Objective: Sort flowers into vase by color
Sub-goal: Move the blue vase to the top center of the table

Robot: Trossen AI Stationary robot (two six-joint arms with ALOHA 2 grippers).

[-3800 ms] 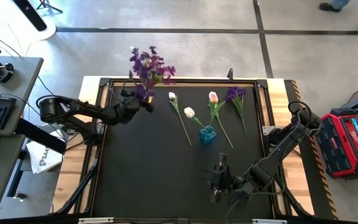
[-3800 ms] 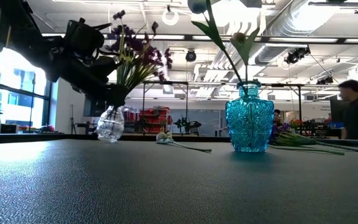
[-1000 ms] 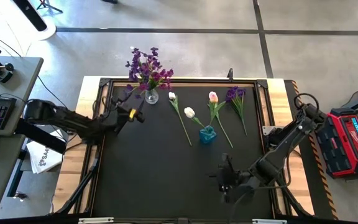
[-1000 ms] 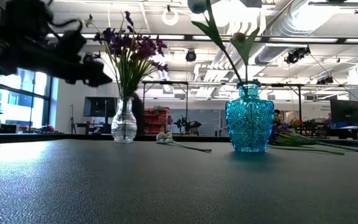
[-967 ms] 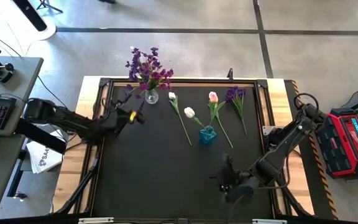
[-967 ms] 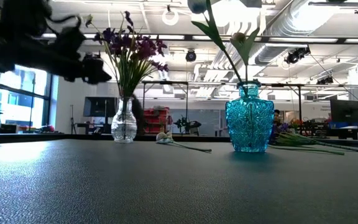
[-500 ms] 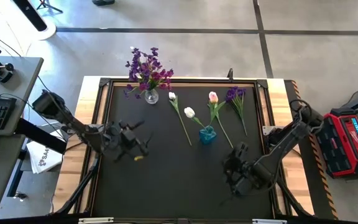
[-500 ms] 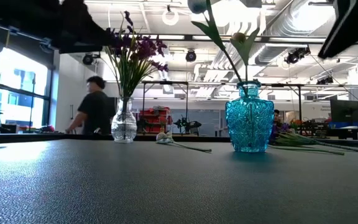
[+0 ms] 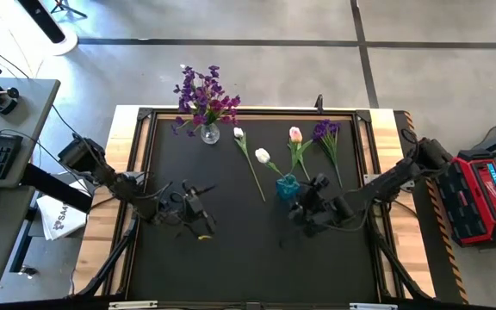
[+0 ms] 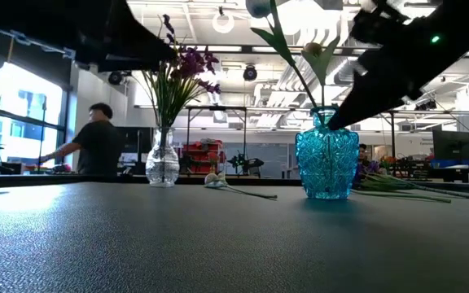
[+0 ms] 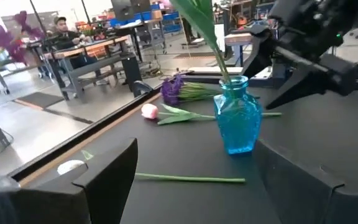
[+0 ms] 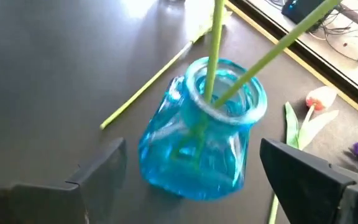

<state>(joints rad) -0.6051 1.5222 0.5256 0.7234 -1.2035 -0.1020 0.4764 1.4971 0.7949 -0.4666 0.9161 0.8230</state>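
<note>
A clear vase (image 9: 209, 133) at the far left holds purple flowers (image 9: 201, 93). Mid-table, a blue vase (image 9: 288, 186) holds two green tulip stems (image 12: 215, 43), one with a white head (image 9: 263, 156). A white tulip (image 9: 238, 133), a pink tulip (image 9: 295, 134) and a purple sprig (image 9: 325, 131) lie flat on the mat. My right gripper (image 9: 304, 207) is open just near-right of the blue vase (image 12: 197, 149), a finger standing to either side in front of it, apart from the glass. My left gripper (image 9: 198, 205) is open over bare mat, left of the blue vase.
The lying white tulip's stem (image 11: 191, 179) stretches across the mat between my left gripper and the blue vase (image 11: 236, 121). A raised frame (image 9: 145, 116) borders the black mat. A person (image 10: 96, 150) moves in the room beyond. Bare mat spreads along the near side.
My left gripper has gone from beside the clear vase toward the table's near edge and a little right, turning toward the blue vase. My right gripper has travelled from the near right of the mat toward the far edge, up to the blue vase. The clear vase of purple flowers, tilted before, now stands upright.
</note>
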